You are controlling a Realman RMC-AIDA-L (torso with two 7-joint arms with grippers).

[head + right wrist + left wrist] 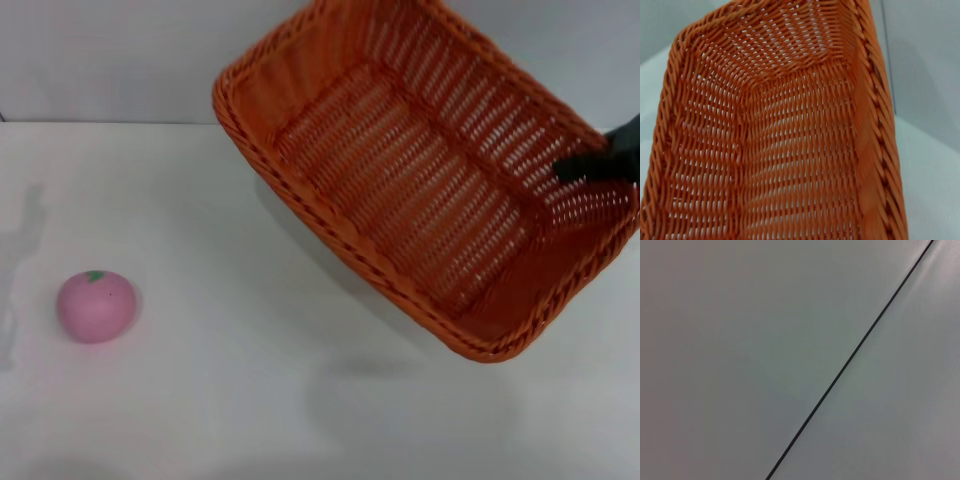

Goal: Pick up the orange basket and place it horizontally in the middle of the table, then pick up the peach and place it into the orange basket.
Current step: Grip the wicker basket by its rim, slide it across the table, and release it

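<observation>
The orange basket [420, 180] hangs tilted above the right half of the white table [230, 400], its opening turned toward me and its shadow on the tabletop below. My right gripper [598, 165] comes in from the right edge and is shut on the basket's right wall, one dark finger showing inside the weave. The basket's woven inside [790, 150] fills the right wrist view. The pink peach [95, 305] rests on the table at the left, green stem spot up, far from the basket. My left gripper does not show in any view.
A pale wall rises behind the table's far edge [100, 122]. The left wrist view holds only a plain pale surface crossed by a thin dark line [850, 360].
</observation>
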